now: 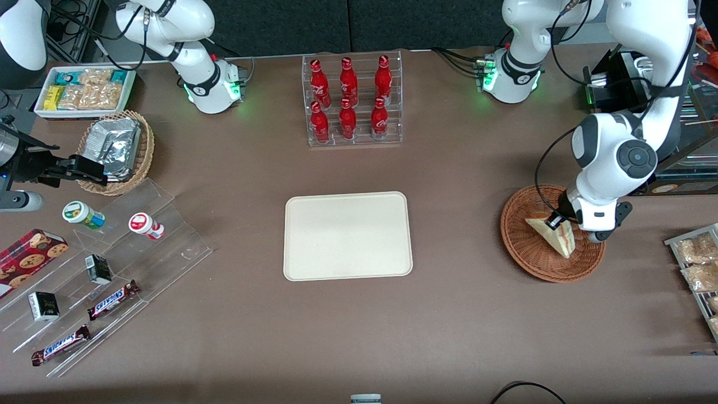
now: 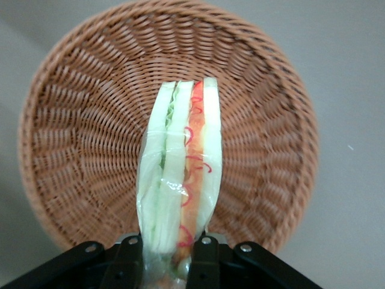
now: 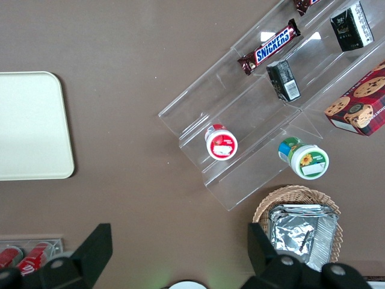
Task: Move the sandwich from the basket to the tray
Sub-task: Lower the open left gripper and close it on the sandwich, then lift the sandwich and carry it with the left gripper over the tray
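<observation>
Toward the parked arm's end of the tabletop, a small white tray of snack packets sits at the edge farthest from the front camera, with a tan wicker basket of foil packets just nearer. Nearer still, a clear stepped display stand carries two small pots, dark cartons and Snickers bars, with a cookie box beside it. At the middle of the tabletop lies the cream tray, bare, and farther from the camera stands a clear rack of red cola bottles. Toward the working arm's end, well apart from the tray, sits the reddish-brown basket. The sandwich stands on its edge inside it, filling layers facing the wrist camera. The gripper is over the basket, its two dark fingers pressed against the bread on either side, clamping the sandwich. Packets on a rack lie at the tabletop's edge at this end.
</observation>
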`<state>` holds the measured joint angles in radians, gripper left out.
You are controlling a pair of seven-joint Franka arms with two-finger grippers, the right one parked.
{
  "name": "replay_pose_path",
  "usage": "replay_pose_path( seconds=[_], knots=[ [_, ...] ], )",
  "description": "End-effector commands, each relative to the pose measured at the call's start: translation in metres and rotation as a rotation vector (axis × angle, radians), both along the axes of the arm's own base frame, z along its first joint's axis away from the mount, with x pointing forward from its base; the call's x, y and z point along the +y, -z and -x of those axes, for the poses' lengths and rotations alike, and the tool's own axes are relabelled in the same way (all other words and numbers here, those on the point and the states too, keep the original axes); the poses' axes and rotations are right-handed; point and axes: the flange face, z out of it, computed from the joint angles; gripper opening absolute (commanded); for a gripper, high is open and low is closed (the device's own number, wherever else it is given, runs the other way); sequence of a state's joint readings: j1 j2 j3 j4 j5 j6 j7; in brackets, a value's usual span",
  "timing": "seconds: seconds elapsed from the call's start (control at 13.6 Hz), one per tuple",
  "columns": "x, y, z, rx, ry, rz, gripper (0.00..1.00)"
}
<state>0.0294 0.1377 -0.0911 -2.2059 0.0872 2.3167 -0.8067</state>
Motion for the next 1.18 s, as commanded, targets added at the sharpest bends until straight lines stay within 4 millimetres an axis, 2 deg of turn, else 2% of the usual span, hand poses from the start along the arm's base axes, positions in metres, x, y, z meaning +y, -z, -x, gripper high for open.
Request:
replay_pose_path(
  seconds=[0.0,0.29,0.52,0.66,0.88,1.1],
  knots=[
    [-0.037,-0.058,0.002,0.026,0.085,-0.059,0.14],
    [-0.104,-0.117,-0.003,0.066,0.17,-0.074,0.14],
    [-0.152,-0.139,0.004,0.059,0.242,-0.069,0.17],
    [-0.181,-0.142,0.008,0.05,0.29,-0.056,0.17],
    [-0.241,-0.141,0.009,0.039,0.325,-0.009,0.17],
    [-0.282,-0.132,0.013,0.029,0.406,-0.004,0.16]
  ],
)
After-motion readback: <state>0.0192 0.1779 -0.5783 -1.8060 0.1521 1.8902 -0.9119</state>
